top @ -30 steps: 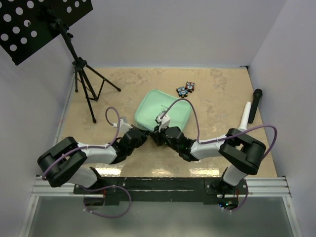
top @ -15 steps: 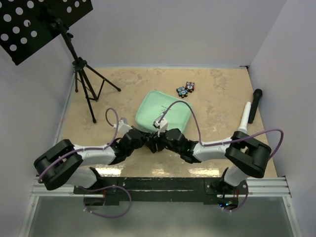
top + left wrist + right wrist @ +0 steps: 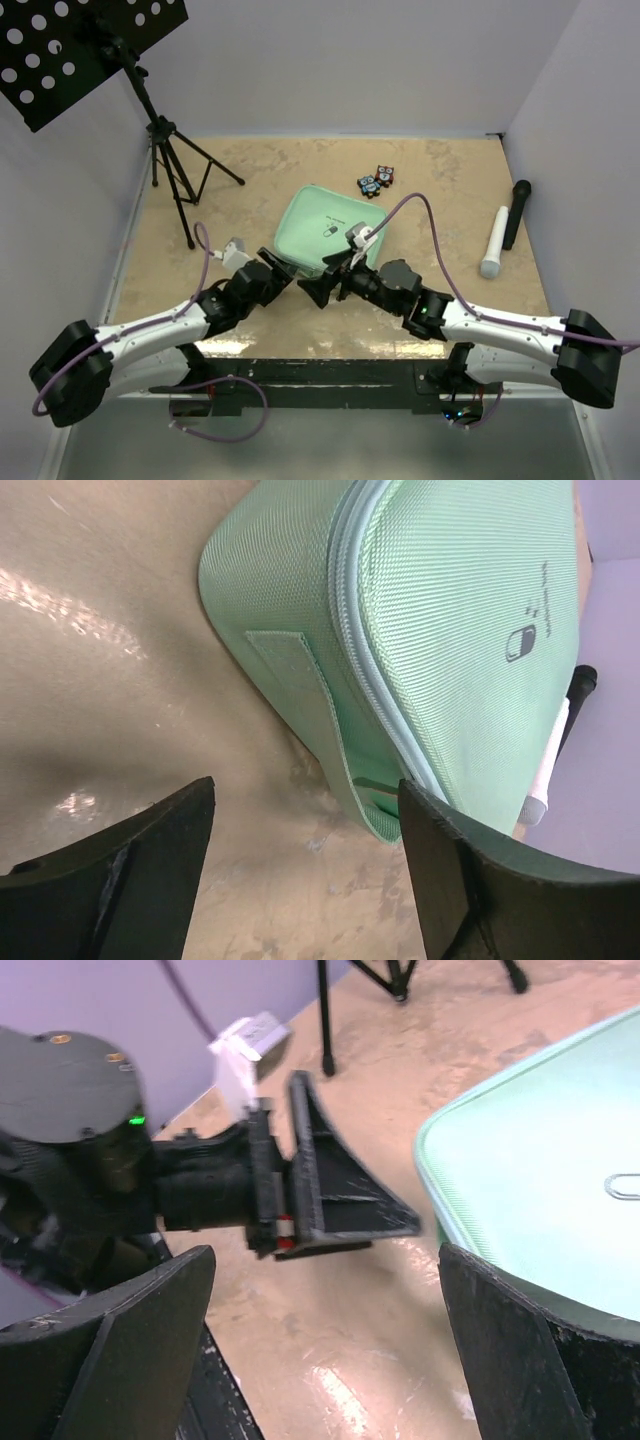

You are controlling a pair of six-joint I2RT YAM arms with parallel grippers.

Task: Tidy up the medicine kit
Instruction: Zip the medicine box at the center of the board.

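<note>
The medicine kit (image 3: 335, 230) is a mint-green zip case lying closed on the tan table, with a small pill mark on its lid. My left gripper (image 3: 283, 268) stands open just off the kit's near left corner. In the left wrist view the kit (image 3: 450, 610) fills the upper right, and a green strap end lies close to the right finger (image 3: 470, 870) of my left gripper (image 3: 305, 785), with only bare table between the fingers. My right gripper (image 3: 320, 280) is open at the kit's near edge. In the right wrist view my right gripper (image 3: 325, 1252) faces the left gripper's black fingers (image 3: 340, 1200), with the kit (image 3: 540, 1180) on the right.
A music stand's tripod (image 3: 175, 170) stands at the back left. Two small owl-patterned packets (image 3: 377, 180) lie behind the kit. A white tube (image 3: 494, 243) and a black microphone (image 3: 516, 212) lie at the right, near the wall.
Both grippers were shut at the kit's near edge and have opened. Both arms have risen, the right one more than the left.
</note>
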